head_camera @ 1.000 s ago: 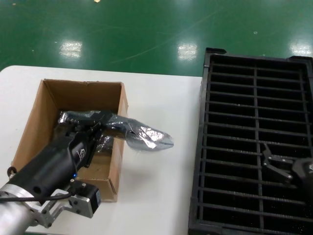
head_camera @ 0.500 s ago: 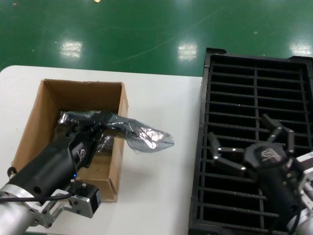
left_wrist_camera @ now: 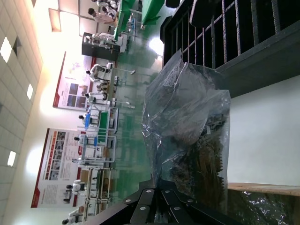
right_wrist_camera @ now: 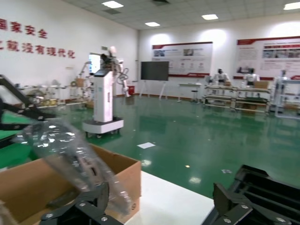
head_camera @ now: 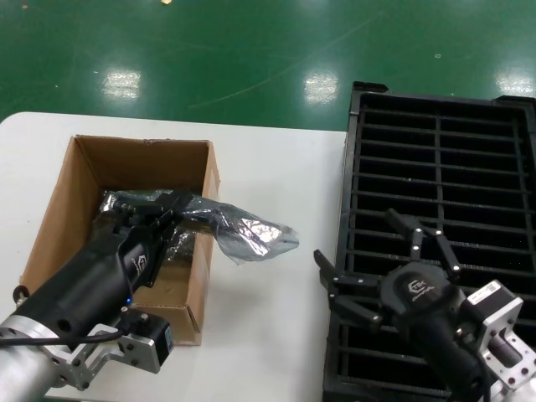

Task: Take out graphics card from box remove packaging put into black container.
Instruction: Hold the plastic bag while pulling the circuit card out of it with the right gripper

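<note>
Table strip (head_camera: 276, 335), frame centre-bottom: bare btwn box (head_camera: 205, 251) and black container (head_camera: 343, 251); packaging (head_camera: 251, 236) overhangs upper part; open right gripper (head_camera: 381, 272) at container edge.

Red Chinese characters 国家安全 on white wall (right_wrist_camera: 28, 61), second red line beneath reads 就没有现代化

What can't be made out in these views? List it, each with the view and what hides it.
- Graphics card: wrapped in the crinkled packaging; only a dark shape shows through in the left wrist view.
- Left gripper fingertips: head view, buried in the packaging inside the box.
- Right gripper is open, but its arm is cut off by the head view's edge.
- Black container: right side cut off in the head view.
</note>
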You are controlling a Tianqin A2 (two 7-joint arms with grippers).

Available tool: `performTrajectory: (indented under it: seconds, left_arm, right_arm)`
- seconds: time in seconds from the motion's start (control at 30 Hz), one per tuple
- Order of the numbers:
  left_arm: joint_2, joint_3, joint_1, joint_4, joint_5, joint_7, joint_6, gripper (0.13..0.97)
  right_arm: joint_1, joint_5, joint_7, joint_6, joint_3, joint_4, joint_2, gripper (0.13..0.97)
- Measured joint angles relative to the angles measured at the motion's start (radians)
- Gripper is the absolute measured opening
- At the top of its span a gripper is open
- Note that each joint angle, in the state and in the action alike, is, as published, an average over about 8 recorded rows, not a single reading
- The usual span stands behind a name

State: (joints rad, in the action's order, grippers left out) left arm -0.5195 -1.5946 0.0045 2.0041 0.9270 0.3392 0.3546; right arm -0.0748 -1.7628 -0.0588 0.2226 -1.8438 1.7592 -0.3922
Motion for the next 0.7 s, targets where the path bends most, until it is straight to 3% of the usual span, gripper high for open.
performTrajectory:
  seconds: [0.17, 0.3, 0.57, 0.7]
  left_arm:
    - [0.000, 0.000, 0.000, 0.000, 0.000, 0.000, 0.000, 0.140]
    - [0.000, 0.000, 0.000, 0.000, 0.000, 0.000, 0.000, 0.140]
    - [0.000, 0.000, 0.000, 0.000, 0.000, 0.000, 0.000, 0.140]
    - [0.000, 0.000, 0.000, 0.000, 0.000, 0.000, 0.000, 0.140]
  right_arm:
    - [0.007, -0.005, 0.029, 0.038, 0.002, 0.006, 0.001, 0.704]
    - [0.010, -0.004, 0.045, 0.060, -0.003, 0.010, 0.001, 0.704]
    - [0.008, -0.001, 0.082, 0.110, -0.017, 0.009, -0.001, 0.490]
    - [0.004, -0.004, 0.108, 0.142, -0.023, 0.007, -0.004, 0.421]
